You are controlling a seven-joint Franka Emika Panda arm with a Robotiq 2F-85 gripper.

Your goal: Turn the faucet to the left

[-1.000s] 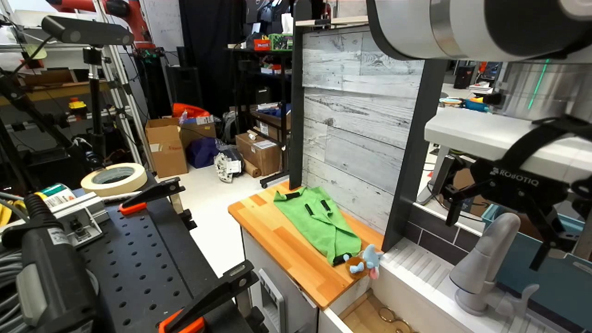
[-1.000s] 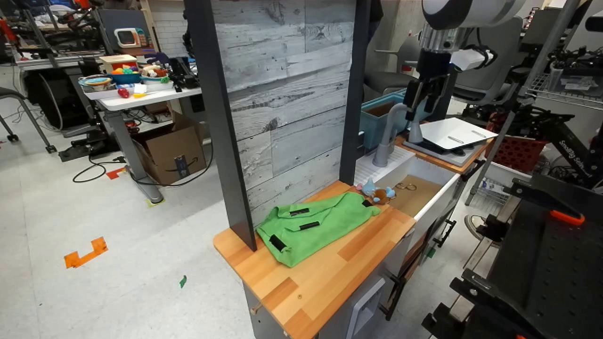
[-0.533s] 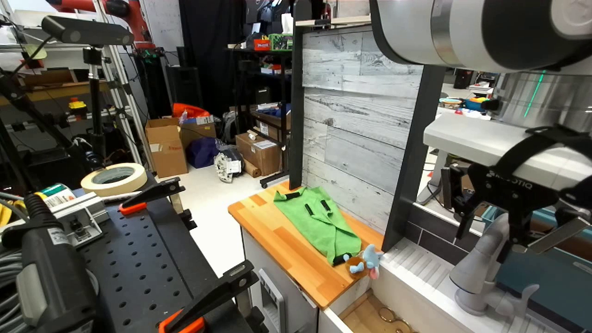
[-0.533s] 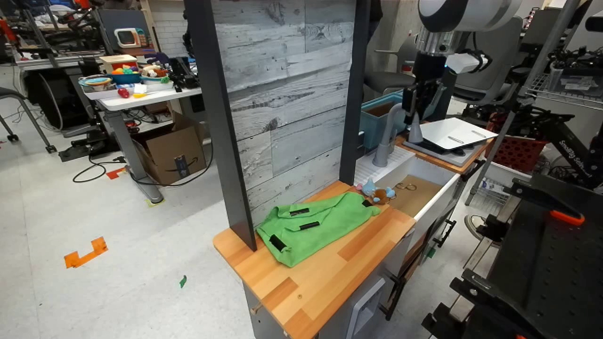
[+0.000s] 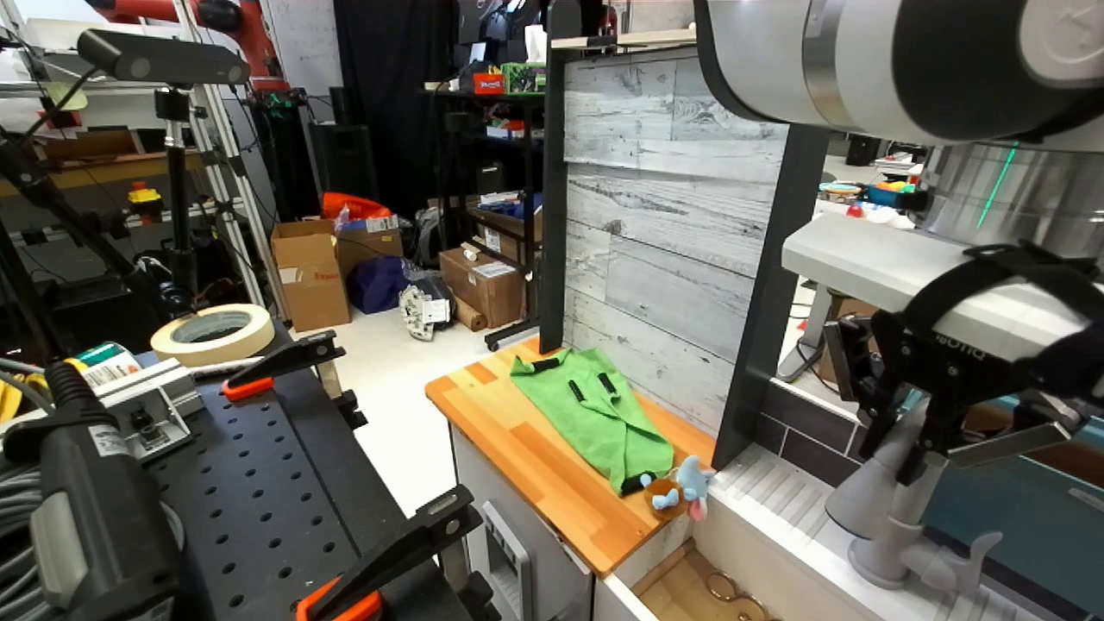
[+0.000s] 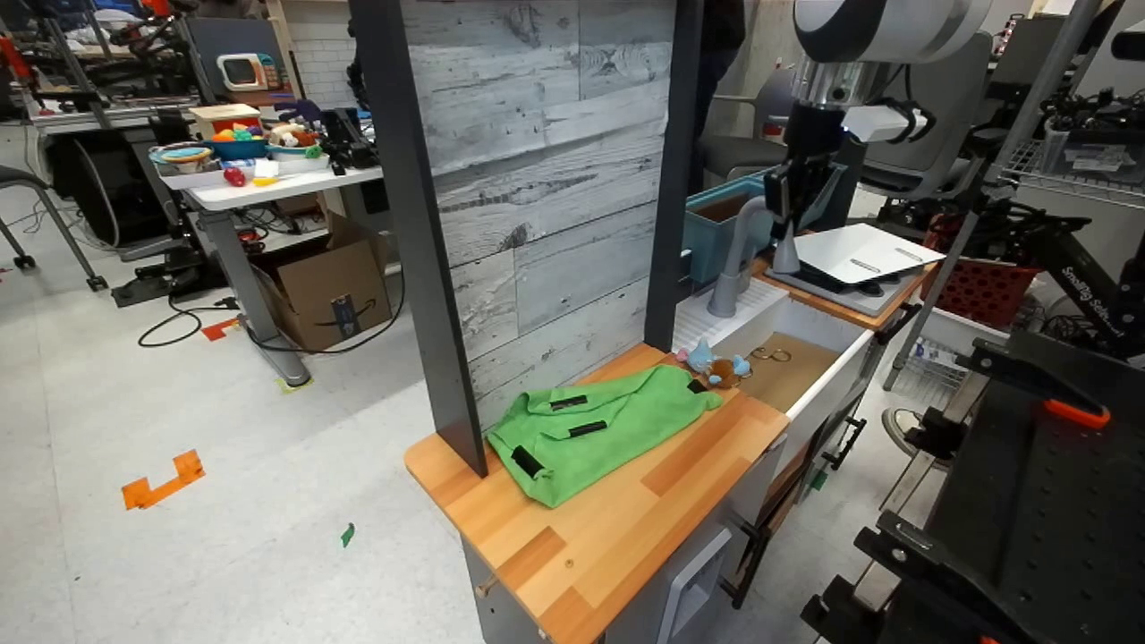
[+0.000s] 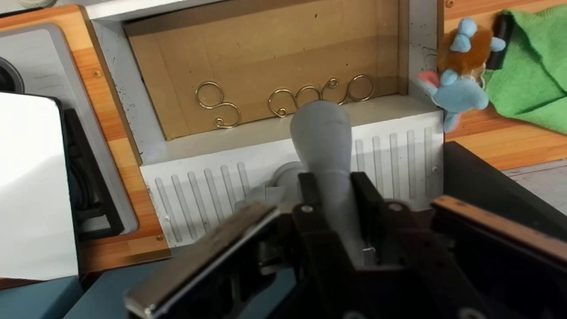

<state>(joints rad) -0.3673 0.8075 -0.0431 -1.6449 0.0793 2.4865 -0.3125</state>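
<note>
Claw [image 7: 334,177] is clasping faucet spout [image 7: 321,137], pinching from both sides. Turning is seemingly the step in hand; next move is calling for letting go of spout.

You could read "OTIQ" on the gripper [image 5: 888,457] at right, its first letters unclear. A box [image 6: 318,300] at left showed you a curved arrow sign; the black arm [image 6: 1078,268] at right bore "Smoking" and an unclear second word.
</note>
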